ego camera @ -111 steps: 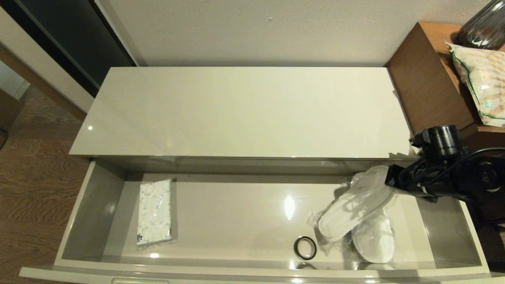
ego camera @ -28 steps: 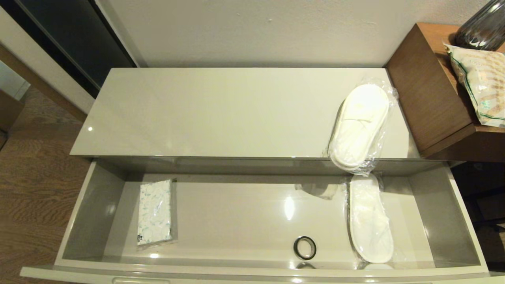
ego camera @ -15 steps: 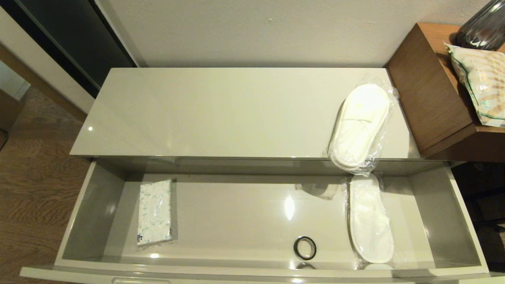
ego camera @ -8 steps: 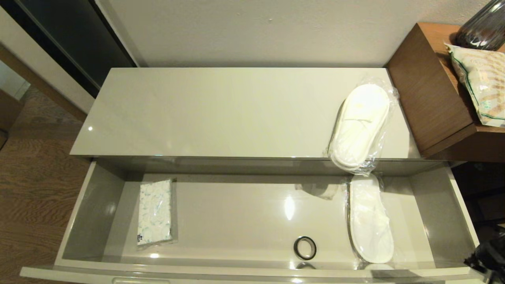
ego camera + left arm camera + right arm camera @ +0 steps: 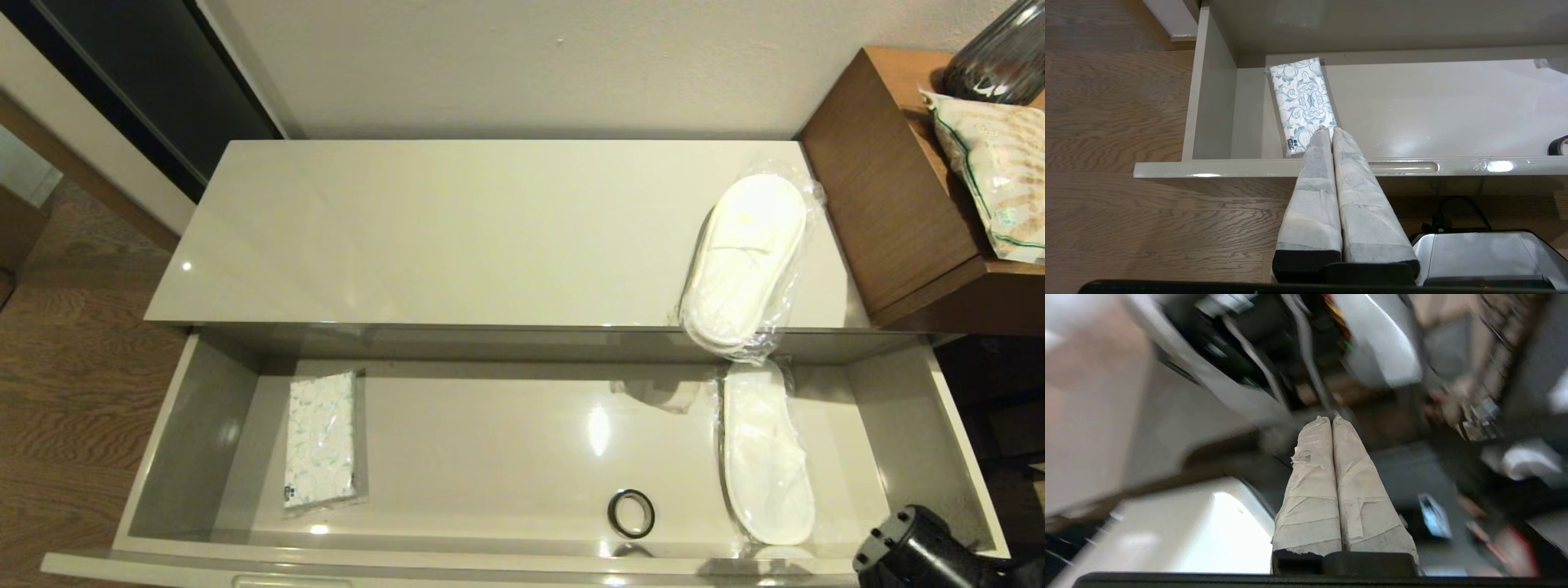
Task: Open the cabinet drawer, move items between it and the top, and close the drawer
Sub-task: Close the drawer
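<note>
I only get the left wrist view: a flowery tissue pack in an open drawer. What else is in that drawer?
Observer: In the head view, a bagged white slipper lies at the right end of the drawer, running front to back.
Visitor: Is anything on the cabinet above?
Observer: Yes. A second slipper bag lies on the right end of the top, with its near end poking over the front edge.
Visitor: Where is the other arm?
Observer: The right arm shows at the drawer's front right corner. Its jaws are pressed together and hold nothing.
</note>
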You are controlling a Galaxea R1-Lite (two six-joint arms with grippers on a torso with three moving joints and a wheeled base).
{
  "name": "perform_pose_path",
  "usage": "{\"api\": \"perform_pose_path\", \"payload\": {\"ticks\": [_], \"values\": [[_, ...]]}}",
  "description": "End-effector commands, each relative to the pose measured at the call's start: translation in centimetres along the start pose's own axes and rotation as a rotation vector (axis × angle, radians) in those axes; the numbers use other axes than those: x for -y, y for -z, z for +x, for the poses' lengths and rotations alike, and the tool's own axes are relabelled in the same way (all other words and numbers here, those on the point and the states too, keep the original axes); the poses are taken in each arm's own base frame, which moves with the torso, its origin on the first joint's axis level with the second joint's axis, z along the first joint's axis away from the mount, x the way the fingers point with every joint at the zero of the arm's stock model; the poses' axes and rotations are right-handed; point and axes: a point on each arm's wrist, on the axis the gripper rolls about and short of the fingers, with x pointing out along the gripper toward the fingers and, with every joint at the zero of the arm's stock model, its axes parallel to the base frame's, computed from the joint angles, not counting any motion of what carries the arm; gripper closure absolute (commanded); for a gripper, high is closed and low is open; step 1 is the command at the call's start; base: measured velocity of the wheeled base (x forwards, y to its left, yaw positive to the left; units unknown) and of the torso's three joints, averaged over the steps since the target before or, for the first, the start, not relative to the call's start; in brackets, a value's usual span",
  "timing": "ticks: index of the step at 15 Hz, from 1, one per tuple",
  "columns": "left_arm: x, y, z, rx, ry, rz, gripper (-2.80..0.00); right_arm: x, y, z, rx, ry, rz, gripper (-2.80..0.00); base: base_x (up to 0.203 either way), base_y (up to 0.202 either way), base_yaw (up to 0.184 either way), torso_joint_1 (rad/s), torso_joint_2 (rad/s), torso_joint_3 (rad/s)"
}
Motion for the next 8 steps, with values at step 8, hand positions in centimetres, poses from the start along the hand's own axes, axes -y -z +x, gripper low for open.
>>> {"api": "perform_pose_path", "payload": {"ticks": [8], "values": [[0.0,0.0,0.0,-0.001,-0.001,0.001,0.00,-1.9,-1.6,1.2,0.148,-0.027,0.011,0.00,0.000,0.000,0.000,0.000,0.00,0.000]]}}
